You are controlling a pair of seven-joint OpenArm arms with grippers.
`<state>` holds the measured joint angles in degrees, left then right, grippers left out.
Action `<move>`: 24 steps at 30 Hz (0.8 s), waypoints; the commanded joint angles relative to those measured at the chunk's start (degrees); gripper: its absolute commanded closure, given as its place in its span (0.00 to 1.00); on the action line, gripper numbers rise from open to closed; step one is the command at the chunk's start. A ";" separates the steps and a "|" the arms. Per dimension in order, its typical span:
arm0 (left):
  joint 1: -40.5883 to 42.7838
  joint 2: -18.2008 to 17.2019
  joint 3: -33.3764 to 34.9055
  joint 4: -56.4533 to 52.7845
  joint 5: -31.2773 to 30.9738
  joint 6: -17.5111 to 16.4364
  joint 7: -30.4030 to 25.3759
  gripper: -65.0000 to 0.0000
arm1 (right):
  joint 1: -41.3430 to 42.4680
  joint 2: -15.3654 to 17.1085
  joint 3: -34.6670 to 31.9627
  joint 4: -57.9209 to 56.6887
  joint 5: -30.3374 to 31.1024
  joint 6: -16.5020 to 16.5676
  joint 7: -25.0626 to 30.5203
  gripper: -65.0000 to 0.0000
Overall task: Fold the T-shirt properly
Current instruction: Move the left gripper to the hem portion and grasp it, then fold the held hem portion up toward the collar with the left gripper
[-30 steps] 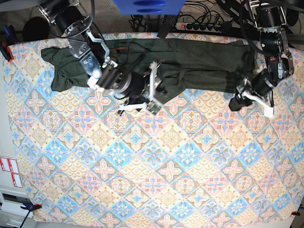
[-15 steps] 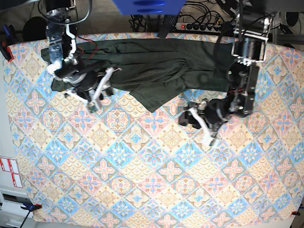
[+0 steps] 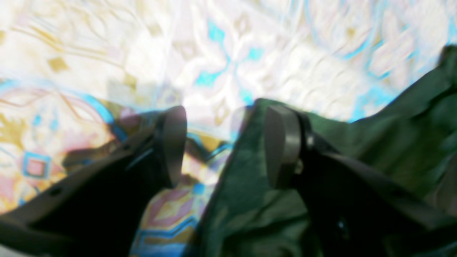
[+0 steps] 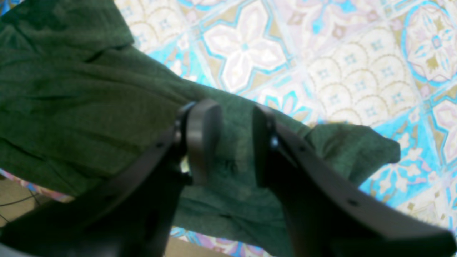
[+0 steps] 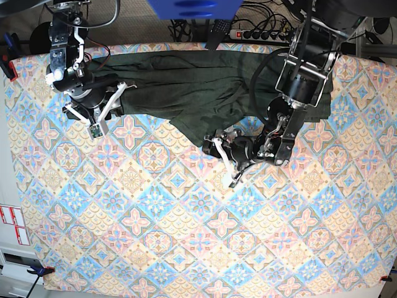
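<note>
Where the patterned tabletop lies nearest the base camera it is bare, and the first thing met farther in is the left gripper, low over the cloth just below the hanging point of the T-shirt. In the left wrist view, the left gripper has its pads spread wide apart, with a corner of the T-shirt reaching up between them; the right-hand pad sits over the fabric and the other over the tabletop. That view is blurred, so whether either pad touches the fabric cannot be told.

Farther back and to the base view's left, the right gripper hovers at the end of the garment near the tabletop's far-left corner. From the right wrist view, the right gripper is also parted, its two pads straddling a rumpled fold of the T-shirt, with nothing pinched between them as far as shows.

The dark green T-shirt stretches in a crumpled band along the far edge of the tabletop, one flap drooping toward the middle.
</note>
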<state>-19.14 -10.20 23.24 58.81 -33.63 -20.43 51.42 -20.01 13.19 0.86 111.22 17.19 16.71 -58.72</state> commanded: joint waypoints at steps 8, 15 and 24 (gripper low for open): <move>-1.48 0.13 9.33 -1.88 -0.35 -0.19 -4.96 0.47 | 0.45 0.48 0.06 0.91 0.61 0.13 1.00 0.70; -1.30 0.48 15.66 -3.20 -0.79 -0.45 -4.78 0.60 | 0.45 0.39 0.06 0.91 0.61 0.13 1.00 0.70; -1.30 -0.13 17.94 -3.03 -0.61 -0.54 -5.22 1.00 | 0.71 0.13 0.06 0.91 0.61 0.13 1.00 0.70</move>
<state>-20.95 -10.28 40.77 55.88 -34.70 -20.38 41.93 -19.84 12.97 0.75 111.22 17.17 16.69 -58.61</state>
